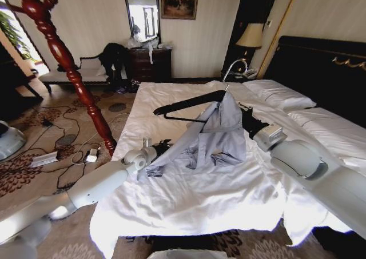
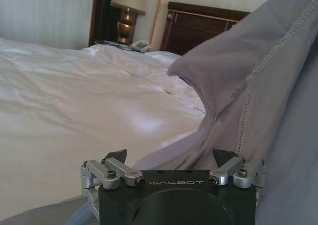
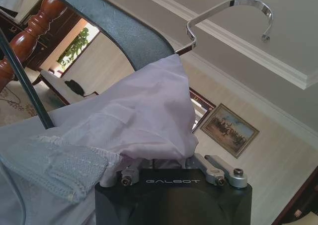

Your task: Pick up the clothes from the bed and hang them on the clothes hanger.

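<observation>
The grey-blue shirt, the clothes [image 1: 220, 134], hangs half-draped on the black clothes hanger [image 1: 186, 104], which is lifted above the white bed [image 1: 189, 199]; its silver hook [image 3: 233, 9] points up. My right gripper [image 1: 245, 117] is at the hanger's right shoulder, shut on it, with its fingertips buried under the shirt fabric [image 3: 149, 115]. The hanger's left arm sticks out bare. My left gripper [image 1: 158, 149] is low at the shirt's trailing sleeve and hem, open, and the cloth [image 2: 258, 101] lies just past its spread fingers [image 2: 119, 155].
A dark-red turned-wood coat stand [image 1: 74, 70] rises left of the bed. Cables and a power strip [image 1: 46, 158] lie on the carpet beside it. The black headboard [image 1: 320, 64], pillows [image 1: 280, 94] and a lamp [image 1: 250, 36] are at the far right.
</observation>
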Available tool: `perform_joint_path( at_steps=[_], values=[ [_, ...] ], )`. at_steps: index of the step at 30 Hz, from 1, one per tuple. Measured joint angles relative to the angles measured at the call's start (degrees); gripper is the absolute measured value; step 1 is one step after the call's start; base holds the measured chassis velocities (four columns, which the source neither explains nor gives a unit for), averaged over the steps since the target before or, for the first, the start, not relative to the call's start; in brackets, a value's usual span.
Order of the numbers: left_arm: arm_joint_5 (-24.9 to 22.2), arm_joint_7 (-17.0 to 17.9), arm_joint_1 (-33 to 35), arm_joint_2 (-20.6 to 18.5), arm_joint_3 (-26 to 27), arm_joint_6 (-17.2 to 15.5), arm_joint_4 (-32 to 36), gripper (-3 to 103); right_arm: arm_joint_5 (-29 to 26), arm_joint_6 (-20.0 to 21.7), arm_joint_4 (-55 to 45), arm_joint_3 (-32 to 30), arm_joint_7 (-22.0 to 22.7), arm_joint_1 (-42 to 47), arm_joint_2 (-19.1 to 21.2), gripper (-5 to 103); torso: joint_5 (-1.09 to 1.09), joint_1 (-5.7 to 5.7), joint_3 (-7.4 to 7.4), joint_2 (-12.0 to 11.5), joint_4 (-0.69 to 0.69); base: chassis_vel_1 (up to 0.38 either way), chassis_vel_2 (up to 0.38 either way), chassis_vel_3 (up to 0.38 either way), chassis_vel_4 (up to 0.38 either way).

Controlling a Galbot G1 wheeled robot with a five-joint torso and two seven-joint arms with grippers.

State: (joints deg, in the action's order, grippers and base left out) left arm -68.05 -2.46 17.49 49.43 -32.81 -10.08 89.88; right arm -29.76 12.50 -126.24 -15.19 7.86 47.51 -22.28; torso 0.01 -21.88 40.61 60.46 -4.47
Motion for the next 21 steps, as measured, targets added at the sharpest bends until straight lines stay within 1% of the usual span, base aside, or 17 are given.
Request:
perform_joint_path(
  at_steps=[2,5,6,9,10,13,15,18,19,20,21],
  values=[
    [0.2,-0.5,-0.5,-0.2,-1.6,-0.2,0.2,96,0.0,0.0,0.0,0.0,0.0,0.0,0.1,23,-0.01,0.0,0.0,0.0,0.01,0.0,0.0,0.0,0.0],
    [1.0,-0.7,-0.6,-0.3,-2.6,-0.2,0.2,95,0.0,-0.1,0.0,0.0,0.0,0.0,0.1,23,-0.01,0.0,0.0,0.0,0.02,0.0,0.0,0.0,0.0],
    [1.8,-0.7,-0.7,-0.2,-3.2,-0.2,-0.1,91,0.0,-0.1,0.0,-0.1,0.0,0.1,0.1,23,-0.01,0.0,0.0,0.0,0.01,0.0,0.0,0.0,0.0],
    [2.8,-0.9,-0.7,0.0,-4.0,-0.1,-0.9,89,-0.1,-0.1,0.0,-0.2,0.1,0.2,0.2,23,-0.01,0.0,0.0,0.0,0.01,0.0,0.0,0.0,0.0],
    [3.2,-0.9,-0.7,0.0,-4.2,0.1,-1.1,86,-0.1,-0.1,0.0,-0.2,0.1,0.3,0.2,23,-0.01,0.0,0.0,0.0,0.01,0.0,0.0,0.0,0.0],
    [4.0,-1.1,-0.8,0.6,-4.7,0.8,-1.9,68,-0.1,-0.2,-0.1,-0.3,0.2,0.3,0.2,23,-0.01,0.0,0.0,0.0,0.01,0.0,0.0,0.0,0.0],
    [4.0,-1.2,-0.8,0.7,-4.8,1.0,-2.0,68,-0.1,-0.2,-0.1,-0.3,0.2,0.3,0.2,23,-0.01,0.0,0.0,0.0,0.0,0.0,0.0,0.0,0.0],
    [4.1,-1.3,-0.6,0.5,-5.3,1.6,-1.7,51,-0.1,-0.2,0.0,-0.3,0.3,0.3,0.2,23,-0.01,0.0,0.0,0.0,0.0,0.0,0.0,0.0,0.0],
    [4.1,-1.3,-0.6,0.5,-5.3,1.6,-1.7,51,-0.1,-0.2,0.0,-0.3,0.3,0.3,0.2,23,-0.01,0.0,0.0,0.0,0.0,0.0,0.0,0.0,0.0],
    [4.3,-1.3,-0.5,0.3,-5.4,1.8,-1.6,46,-0.1,-0.2,0.0,-0.3,0.3,0.3,0.1,23,-0.01,0.0,0.0,0.0,0.01,0.0,0.0,0.0,0.0],
    [4.3,-1.3,-0.4,0.3,-5.4,1.9,-1.5,46,-0.1,-0.2,0.0,-0.3,0.4,0.3,0.1,23,-0.01,0.0,0.0,0.0,0.01,0.0,0.0,0.0,0.0]
  ],
)
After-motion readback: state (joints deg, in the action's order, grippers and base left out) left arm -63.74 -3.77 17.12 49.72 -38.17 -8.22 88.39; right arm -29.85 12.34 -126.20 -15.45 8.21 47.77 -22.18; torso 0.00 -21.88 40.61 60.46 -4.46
